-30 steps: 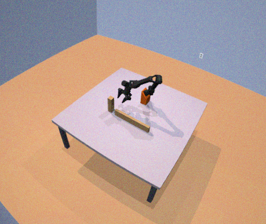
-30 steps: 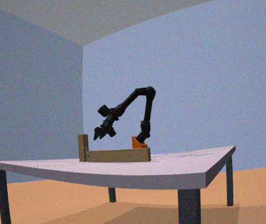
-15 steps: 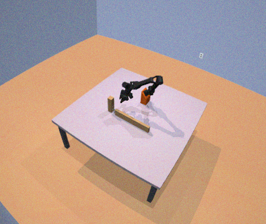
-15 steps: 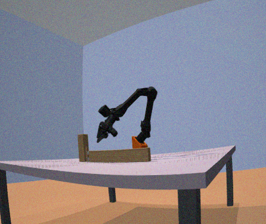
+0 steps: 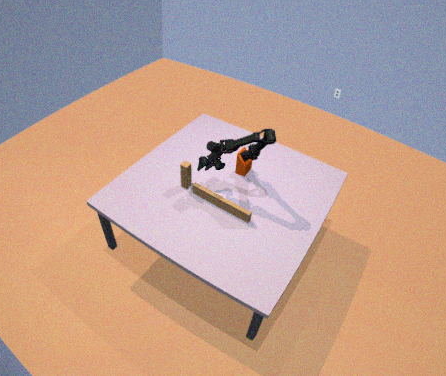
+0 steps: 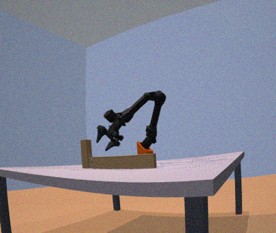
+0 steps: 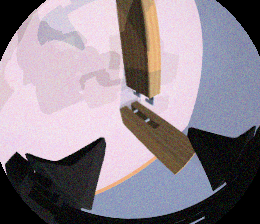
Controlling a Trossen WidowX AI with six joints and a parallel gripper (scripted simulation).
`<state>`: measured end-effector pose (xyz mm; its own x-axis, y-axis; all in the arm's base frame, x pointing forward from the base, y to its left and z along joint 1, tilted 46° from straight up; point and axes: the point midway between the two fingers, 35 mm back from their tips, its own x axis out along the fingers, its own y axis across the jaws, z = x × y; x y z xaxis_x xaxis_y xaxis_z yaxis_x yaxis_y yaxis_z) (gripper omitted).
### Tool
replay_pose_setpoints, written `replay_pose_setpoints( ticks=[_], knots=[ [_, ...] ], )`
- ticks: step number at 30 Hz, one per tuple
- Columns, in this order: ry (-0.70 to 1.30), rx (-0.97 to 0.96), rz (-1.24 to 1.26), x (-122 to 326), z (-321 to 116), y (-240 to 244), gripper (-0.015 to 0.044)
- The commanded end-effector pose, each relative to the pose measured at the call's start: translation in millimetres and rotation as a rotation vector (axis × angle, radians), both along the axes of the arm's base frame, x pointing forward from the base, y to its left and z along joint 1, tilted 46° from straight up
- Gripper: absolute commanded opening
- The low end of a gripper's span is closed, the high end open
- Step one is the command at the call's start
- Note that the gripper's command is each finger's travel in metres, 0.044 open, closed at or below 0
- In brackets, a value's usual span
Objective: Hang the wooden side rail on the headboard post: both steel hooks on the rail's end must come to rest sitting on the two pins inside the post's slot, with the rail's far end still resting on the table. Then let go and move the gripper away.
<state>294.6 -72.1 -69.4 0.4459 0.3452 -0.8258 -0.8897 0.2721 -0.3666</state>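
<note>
The wooden side rail (image 5: 222, 203) (image 6: 123, 162) (image 7: 135, 45) stands on its long edge on the table. Two small grey steel hooks (image 7: 150, 101) stick out of its near end toward the post and are outside the slot. The headboard post (image 5: 186, 175) (image 6: 86, 154) (image 7: 172, 150) stands upright just beyond that end, with a small gap between. Its dark slot (image 7: 152, 123) faces the rail and shows two light pins (image 7: 147, 119). My gripper (image 5: 209, 167) (image 6: 102, 145) (image 7: 148, 137) is open and empty, in the air above the rail's hook end and beside the post's top, touching neither.
The table (image 5: 147, 194) (image 6: 181, 174) carries everything, and its edge shows beyond the post in the wrist view. The arm's orange base (image 5: 243, 163) (image 6: 144, 149) stands behind the rail. Arm shadows fall across the table around the rail.
</note>
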Motion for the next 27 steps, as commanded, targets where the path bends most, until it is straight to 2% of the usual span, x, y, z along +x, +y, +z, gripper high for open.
replay_pose_setpoints(
  ticks=[1,13,27],
  knots=[
    [0.274,0.215,-0.685,-2.7,0.2,4.7,0.044],
    [0.404,0.403,-1.237,-3.2,3.0,8.7,0.044],
    [0.467,0.68,-1.884,-3.7,8.1,12.5,0.044]
  ],
)
